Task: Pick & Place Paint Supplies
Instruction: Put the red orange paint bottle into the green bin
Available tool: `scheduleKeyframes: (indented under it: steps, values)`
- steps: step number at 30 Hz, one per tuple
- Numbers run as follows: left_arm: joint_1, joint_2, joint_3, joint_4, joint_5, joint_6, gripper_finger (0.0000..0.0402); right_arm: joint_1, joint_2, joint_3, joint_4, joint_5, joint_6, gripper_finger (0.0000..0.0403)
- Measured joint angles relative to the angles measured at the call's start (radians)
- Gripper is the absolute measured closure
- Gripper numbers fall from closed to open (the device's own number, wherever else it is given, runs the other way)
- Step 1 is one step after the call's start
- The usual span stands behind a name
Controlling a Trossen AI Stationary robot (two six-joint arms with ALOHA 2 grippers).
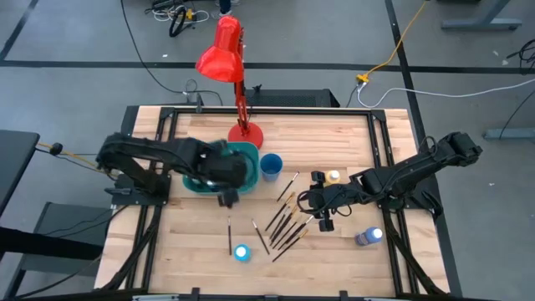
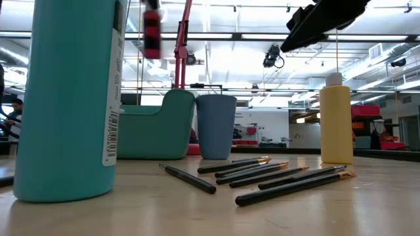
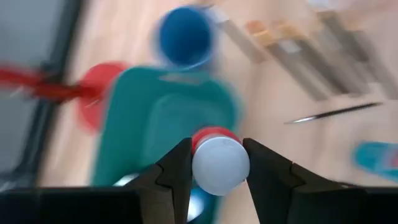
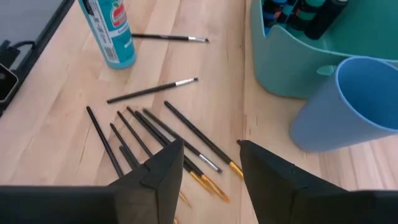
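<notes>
A small red paint bottle [image 3: 216, 163] with a white cap sits squarely between the two dark fingers of the left gripper [image 3: 216, 171], its cap facing the wrist camera; the fingers stand partway closed and press against its sides, so the bottle is held. In the low view the same red bottle [image 2: 151, 33] hangs high above the table. Just beyond the gripper lies the teal bin [image 3: 163, 118], and from above the left gripper [image 1: 226, 197] sits at the bin's [image 1: 247, 150] front edge. More small bottles [image 4: 297, 12] stand inside the bin.

The blue cup [image 1: 271, 165] stands just beside the bin, on the side toward the right arm. Past it a cluster of dark-handled brushes [image 1: 286, 219] lies fanned on the wood, directly under the right gripper [image 4: 208, 163], whose fingers stand apart with nothing between them. That right gripper [image 1: 324, 213] hovers at the cluster's far edge from the bin. Two single brushes [image 1: 230, 236] lie nearer the left gripper, beside a teal bottle [image 1: 242, 252]. The yellow bottle [image 2: 336, 118] stands just beyond the right gripper, and a bluish bottle [image 1: 369, 237] lies near it. A red lamp [image 1: 224, 52] rises behind the bin.
</notes>
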Motion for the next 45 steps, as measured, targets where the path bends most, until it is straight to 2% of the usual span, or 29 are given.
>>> scheduleKeyframes:
  steps: [4, 7, 10, 15, 18, 22, 25, 35, 41, 45]
  values:
    - [0.077, -0.004, -0.001, -0.054, -0.034, 0.021, 0.0269, 0.0, 0.0, 0.0, 0.021, 0.001, 0.0, 0.0234]
    - [0.158, -0.004, -0.037, 0.001, 0.014, 0.116, 0.027, 0.0, 0.0, 0.0, 0.03, 0.002, 0.001, 0.0234]
    - [0.239, 0.001, -0.146, 0.117, 0.122, 0.197, 0.027, 0.0, 0.0, 0.0, 0.032, 0.002, 0.002, 0.0234]
    - [0.342, 0.001, -0.358, 0.224, 0.133, 0.286, 0.0266, 0.001, 0.0, 0.0, 0.037, -0.001, 0.013, 0.0234]
    - [0.39, 0.001, -0.463, 0.332, 0.194, 0.31, 0.027, 0.001, 0.0, 0.0, 0.036, -0.001, 0.028, 0.0234]
    - [0.431, 0.001, -0.558, 0.461, 0.259, 0.341, 0.0269, 0.001, 0.001, 0.0, 0.035, -0.001, 0.029, 0.0234]
    - [0.446, 0.001, -0.61, 0.516, 0.266, 0.361, 0.026, 0.001, 0.002, 0.0, 0.036, -0.001, 0.031, 0.0234]
    - [0.479, -0.004, -0.681, 0.592, 0.238, 0.362, 0.0269, 0.001, 0.002, 0.0, 0.039, 0.0, 0.03, 0.0234]
    - [0.479, -0.006, -0.668, 0.554, 0.194, 0.35, 0.0221, 0.001, 0.002, 0.0, 0.04, 0.001, 0.03, 0.0234]
    - [0.479, -0.008, -0.651, 0.48, 0.156, 0.333, 0.0215, 0.001, 0.002, -0.001, 0.041, 0.002, 0.03, 0.0234]
